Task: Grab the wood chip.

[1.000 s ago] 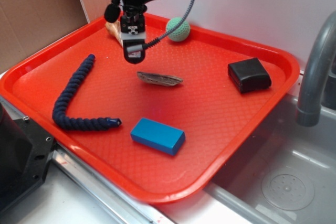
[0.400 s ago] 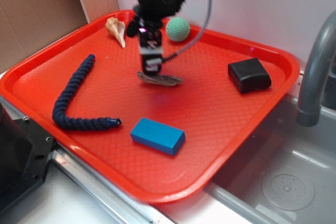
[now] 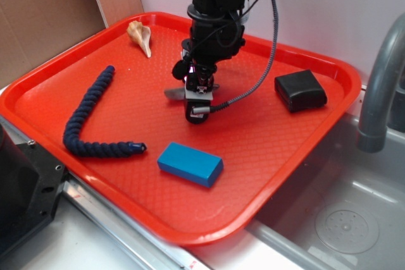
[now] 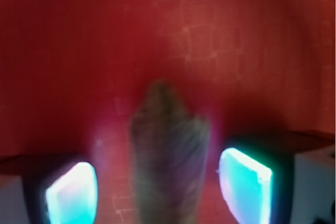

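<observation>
**One chip straddled, grasp not yet made**

Claw [image 3: 197, 109] down at tray [image 3: 272, 150] level, fingers [image 4: 244, 180] spread either side of the wood chip [image 4: 167, 150], which lies between them, untouched as far as the blurred wrist view shows. Step: pre-grasp. Next move needs fingers brought together on chip, then lift. No readable writing or labels.

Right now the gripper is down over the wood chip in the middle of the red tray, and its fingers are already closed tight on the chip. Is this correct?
Not quite. The gripper is down over the wood chip on the red tray, but the wrist view shows the fingers still apart, with a gap on each side of the chip. They are not closed on it.
</observation>
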Robot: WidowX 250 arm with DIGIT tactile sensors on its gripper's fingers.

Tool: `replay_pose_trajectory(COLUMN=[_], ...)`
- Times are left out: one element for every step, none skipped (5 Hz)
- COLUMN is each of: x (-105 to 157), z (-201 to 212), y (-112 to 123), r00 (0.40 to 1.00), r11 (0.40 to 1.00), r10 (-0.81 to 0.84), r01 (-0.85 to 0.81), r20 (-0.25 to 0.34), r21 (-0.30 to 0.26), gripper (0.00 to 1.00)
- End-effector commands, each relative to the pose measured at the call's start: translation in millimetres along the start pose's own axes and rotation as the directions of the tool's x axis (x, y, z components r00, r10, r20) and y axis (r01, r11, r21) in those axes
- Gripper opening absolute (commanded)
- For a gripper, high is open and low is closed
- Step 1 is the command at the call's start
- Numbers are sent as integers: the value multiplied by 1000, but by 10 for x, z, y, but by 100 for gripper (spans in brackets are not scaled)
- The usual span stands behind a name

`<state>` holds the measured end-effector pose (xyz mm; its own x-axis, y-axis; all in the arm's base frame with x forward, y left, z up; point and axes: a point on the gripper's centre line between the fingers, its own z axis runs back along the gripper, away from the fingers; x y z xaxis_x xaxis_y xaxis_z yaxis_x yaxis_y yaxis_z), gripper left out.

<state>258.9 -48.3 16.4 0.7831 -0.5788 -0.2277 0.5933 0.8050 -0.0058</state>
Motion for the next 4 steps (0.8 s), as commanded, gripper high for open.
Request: replay_pose_trajectory(x=[-95, -125, -182, -381], z=[101, 177, 335, 806], y=[-70, -26, 102, 173], r00=[998, 995, 973, 871], r11=[999, 995, 973, 868], r10=[45, 96, 230, 488], r01=[-45, -96, -230, -490], r20=[33, 34, -11, 47], r21=[3, -1, 13, 74], gripper=[0, 0, 0, 0])
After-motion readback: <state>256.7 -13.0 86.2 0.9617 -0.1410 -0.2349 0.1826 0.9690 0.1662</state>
